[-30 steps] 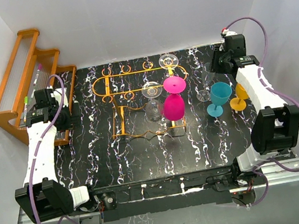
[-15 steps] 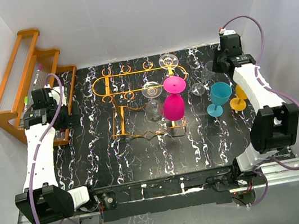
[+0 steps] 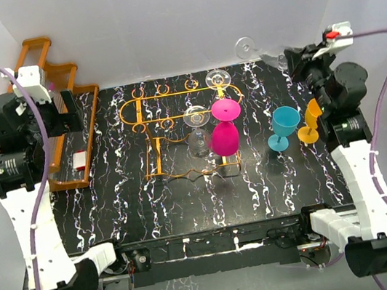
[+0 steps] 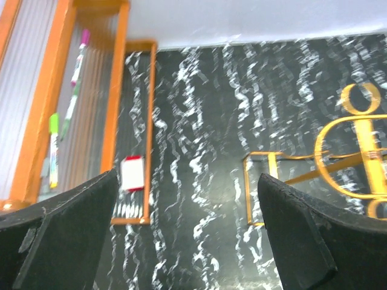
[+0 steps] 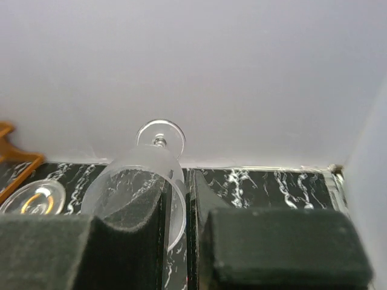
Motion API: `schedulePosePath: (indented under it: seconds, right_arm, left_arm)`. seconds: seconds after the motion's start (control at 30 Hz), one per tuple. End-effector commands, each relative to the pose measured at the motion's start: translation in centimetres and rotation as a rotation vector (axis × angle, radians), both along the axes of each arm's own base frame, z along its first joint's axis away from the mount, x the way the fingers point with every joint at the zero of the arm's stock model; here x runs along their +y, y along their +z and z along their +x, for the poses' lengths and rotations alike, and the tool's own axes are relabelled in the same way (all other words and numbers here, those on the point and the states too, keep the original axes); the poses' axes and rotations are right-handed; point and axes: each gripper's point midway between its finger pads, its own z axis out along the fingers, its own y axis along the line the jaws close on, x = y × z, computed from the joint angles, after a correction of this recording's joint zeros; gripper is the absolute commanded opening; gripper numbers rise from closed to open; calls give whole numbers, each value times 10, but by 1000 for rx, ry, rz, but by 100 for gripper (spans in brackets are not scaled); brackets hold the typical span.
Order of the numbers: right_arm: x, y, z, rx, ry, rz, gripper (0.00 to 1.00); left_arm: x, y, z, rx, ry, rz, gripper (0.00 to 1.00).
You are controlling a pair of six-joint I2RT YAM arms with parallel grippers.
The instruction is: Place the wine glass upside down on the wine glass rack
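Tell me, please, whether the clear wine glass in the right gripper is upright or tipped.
Tipped: the clear wine glass lies roughly sideways in the right gripper, held by its bowl, foot pointing toward the back wall.

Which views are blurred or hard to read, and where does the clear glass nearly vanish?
Left wrist view: the marbled table is smeared; the left tool shows only as dark shapes in the lower corners. Right wrist view: the clear wine glass is pale against the white wall, its foot readable. Top view: sharp, evenly lit; the glass nearly vanishes against the wall.
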Motion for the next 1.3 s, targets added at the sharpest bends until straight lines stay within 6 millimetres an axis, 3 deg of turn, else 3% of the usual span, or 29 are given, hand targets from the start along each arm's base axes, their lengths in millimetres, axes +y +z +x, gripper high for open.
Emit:
schedulePosePath:
  seconds: [0.0,0.13,0.3,0.37,0.5,0.57,0.7,0.8,0.9,0.97,1.1,1.2,1.27]
  right_arm:
    - [34,49,-29,-300,186,-72,8]
    - [40,72,-41,-342,216,-116,8]
    - [38,99,-46,-364,207,-115,8]
    - [49,112,-59,-447,242,-213,8]
    - [64,150,-92,-664,303,-249,8]
    - [68,160,-104,-773,320,-262,8]
    - [56,170,-92,-847,248,-170,8]
    - [46,182,-87,-914,135,-123,8]
    - [69,190,-86,-983,54,-157,8]
    - [94,191,-86,-1019,-18,-194,8]
    - [148,184,-100,-1103,-221,-326,8]
    - [166,177,-103,-1111,-276,-342,8]
    - [167,172,-102,-1103,-308,-332,8]
  left_arm:
    - [-40,45,-2,-156,-159,-161,97]
    - [-74,57,16,-83,-300,-353,97]
    - [-116,71,25,-30,-479,-652,97]
    - [-124,73,32,-2,-492,-784,97]
    - [-148,94,41,-6,-581,-1041,97]
    - [-161,98,45,-5,-583,-1149,97]
    - [-195,108,45,-5,-620,-1286,97]
    - [-203,115,48,-26,-608,-1361,94]
    - [-203,119,58,-13,-575,-1398,81]
    - [-205,118,67,5,-560,-1406,81]
    - [-204,146,59,-64,-603,-1406,82]
    - [-202,162,49,-104,-633,-1400,82]
    - [-201,167,41,-114,-650,-1394,81]
